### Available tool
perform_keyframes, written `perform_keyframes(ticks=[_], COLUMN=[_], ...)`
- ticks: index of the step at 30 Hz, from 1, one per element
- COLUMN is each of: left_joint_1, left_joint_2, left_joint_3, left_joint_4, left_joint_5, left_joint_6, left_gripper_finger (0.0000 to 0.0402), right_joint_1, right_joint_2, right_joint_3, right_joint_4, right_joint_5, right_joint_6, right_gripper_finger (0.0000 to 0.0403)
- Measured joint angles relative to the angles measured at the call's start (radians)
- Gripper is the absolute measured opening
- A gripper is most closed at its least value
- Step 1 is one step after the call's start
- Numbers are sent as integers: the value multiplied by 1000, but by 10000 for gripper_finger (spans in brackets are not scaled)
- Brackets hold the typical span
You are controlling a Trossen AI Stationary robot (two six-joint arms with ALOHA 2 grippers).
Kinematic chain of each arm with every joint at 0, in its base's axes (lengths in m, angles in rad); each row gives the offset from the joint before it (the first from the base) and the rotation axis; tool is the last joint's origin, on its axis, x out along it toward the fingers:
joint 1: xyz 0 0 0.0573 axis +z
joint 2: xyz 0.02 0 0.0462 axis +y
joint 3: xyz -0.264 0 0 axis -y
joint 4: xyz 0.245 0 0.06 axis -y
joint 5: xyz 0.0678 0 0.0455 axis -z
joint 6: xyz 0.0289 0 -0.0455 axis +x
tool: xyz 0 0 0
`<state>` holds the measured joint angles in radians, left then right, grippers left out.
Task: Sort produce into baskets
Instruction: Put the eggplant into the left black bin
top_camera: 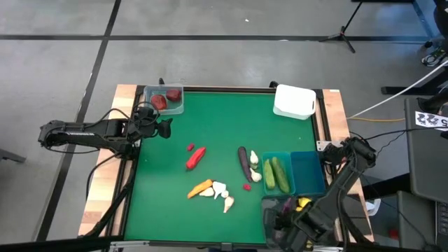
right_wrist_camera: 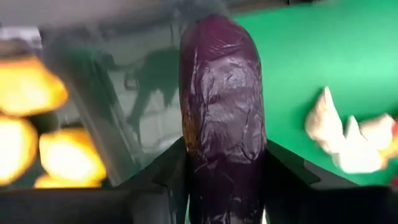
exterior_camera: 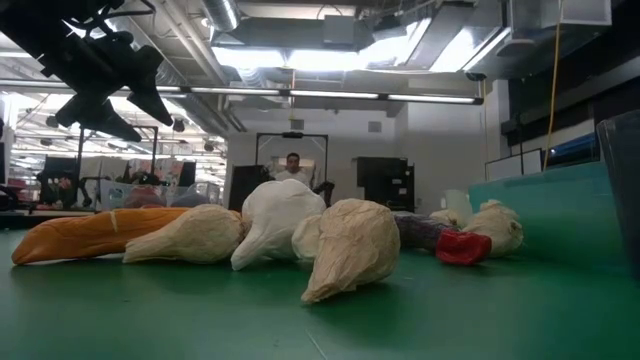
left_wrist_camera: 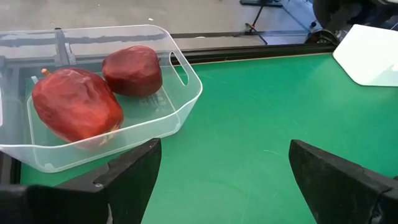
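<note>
Garlic [top_camera: 222, 194] and carrot [top_camera: 199, 188] crowd the mat [top_camera: 210, 119].

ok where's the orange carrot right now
In the high view the orange carrot lies loose on the green mat, left of centre toward the near edge, touching the white garlic pieces and just below the red pepper.

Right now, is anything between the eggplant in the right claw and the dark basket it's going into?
Nothing visible. The right claw holds the eggplant right at the dark basket, beside the lemons.
</note>
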<state>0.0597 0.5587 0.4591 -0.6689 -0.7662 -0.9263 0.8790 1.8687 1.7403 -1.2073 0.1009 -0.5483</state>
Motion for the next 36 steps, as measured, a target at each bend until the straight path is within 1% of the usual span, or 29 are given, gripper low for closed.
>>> perform_keyframes(ticks=[2,11,15,16,20,22,25,28,32,34,36], left_joint_1=[0,0,-1,-1,0,-1,0,0,0,0,0], left_joint_2=[0,0,0,0,0,0,0,0,0,0,-1], left_joint_3=[0,0,0,0,-15,-30,-52,-72,-80,-80,-80], left_joint_4=[0,0,0,-1,-2,1,0,4,-1,4,8], left_joint_5=[0,0,0,0,-7,-14,-19,-19,-19,-20,-19], left_joint_6=[0,-2,7,8,11,7,-31,-57,-82,-85,-90], left_gripper_finger=[345,345,345,345,345,345,345,345,345,345,345], right_joint_1=[-6,-17,-55,-64,-77,-75,-74,-75,-75,-75,-74], right_joint_2=[1,0,-4,-6,-33,-66,-141,-239,-335,-359,-362], right_joint_3=[-8,-20,-90,-111,-175,-210,-306,-425,-544,-578,-607], right_joint_4=[24,32,36,34,40,85,147,324,553,626,643], right_joint_5=[-25,-51,-153,-165,-155,-163,-165,-149,-74,-68,-82], right_joint_6=[-5,17,130,152,153,152,167,204,204,210,241], right_gripper_finger=[156,156,156,156,156,156,156,156,156,156,156])
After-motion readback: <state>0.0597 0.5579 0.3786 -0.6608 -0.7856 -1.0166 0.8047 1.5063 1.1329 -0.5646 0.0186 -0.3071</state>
